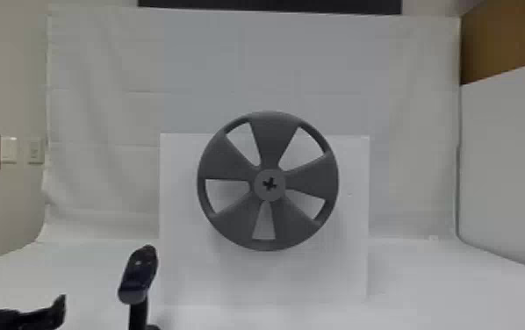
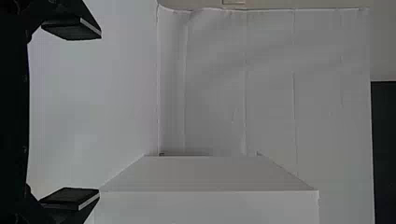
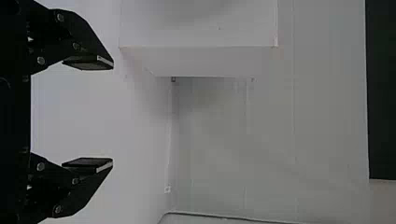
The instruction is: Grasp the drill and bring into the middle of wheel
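A lab, seemingly (white cloth backdrop [image 1: 99, 66]).

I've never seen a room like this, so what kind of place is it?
Probably an indoor test or demonstration area: a white cloth hangs as a backdrop, a spoked grey wheel stands upright before a white box, and a drill is nearby.

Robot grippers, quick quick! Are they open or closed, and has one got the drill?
Left gripper: open, nothing between its fingers, so no drill.
Right gripper: open too, and empty.
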